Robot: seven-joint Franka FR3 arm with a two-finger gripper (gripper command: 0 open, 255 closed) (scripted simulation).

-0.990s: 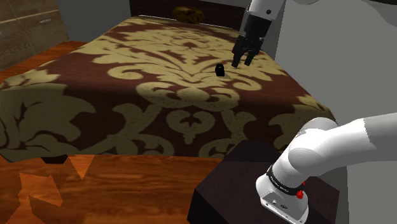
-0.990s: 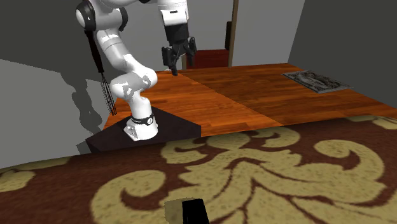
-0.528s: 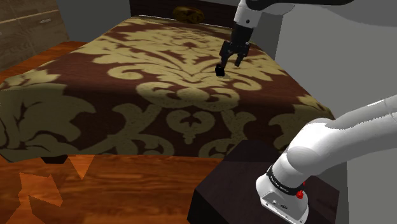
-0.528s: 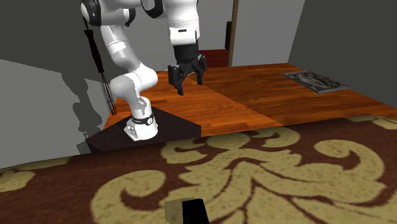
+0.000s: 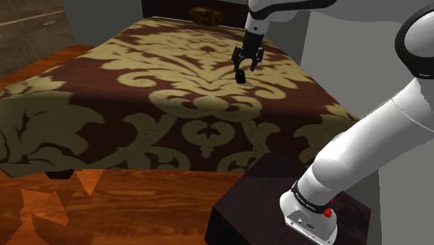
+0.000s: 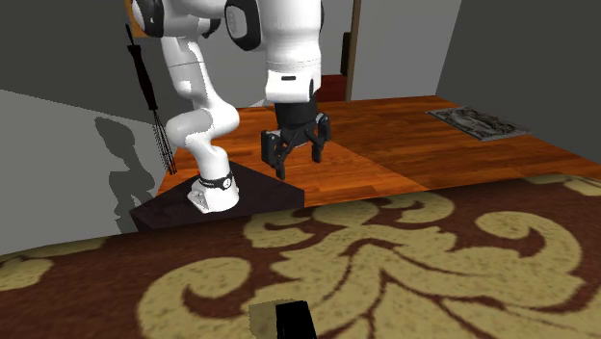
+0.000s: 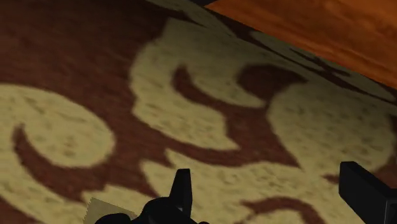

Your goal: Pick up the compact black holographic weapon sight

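Approach still under way, no grab yet: my gripper (image 5: pixel 245 66) hangs, jaws apart & empty, well above the patterned bedspread and still short of the small black sight (image 5: pixel 240 77); lowering, closing, lifting remain.

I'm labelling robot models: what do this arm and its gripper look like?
A white arm of rounded tubular links with dark joints, small red marks by its base, and an all-black two-finger gripper.
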